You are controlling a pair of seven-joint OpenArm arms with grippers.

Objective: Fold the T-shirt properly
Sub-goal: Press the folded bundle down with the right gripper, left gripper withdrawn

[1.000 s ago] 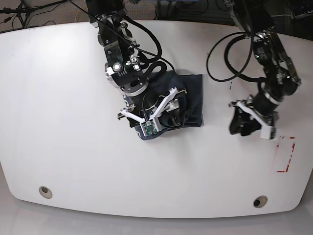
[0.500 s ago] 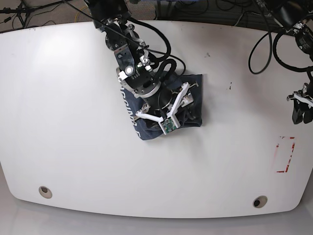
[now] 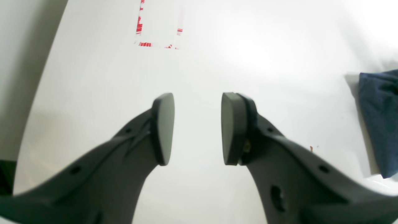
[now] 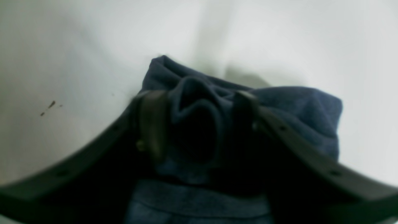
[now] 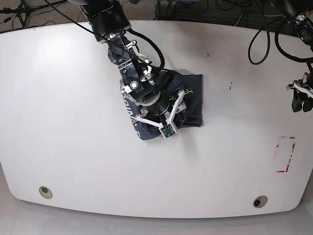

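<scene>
T-shirt bunched between right end effector fingers

I saw a white bench with rounded corners, a red-taped rectangle at about four o'clock, two round grommets near its front edge, and tangled cables behind.

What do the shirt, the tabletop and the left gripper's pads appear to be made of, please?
Shirt: soft knit fabric, probably cotton, navy and matte; it bunches into rounded folds between the right gripper fingers.
Tabletop: smooth white surface with a soft sheen, perhaps laminate or painted board; it shows glare.
Left gripper pads: dark, matte, flat ovals, possibly rubber or plastic.
</scene>
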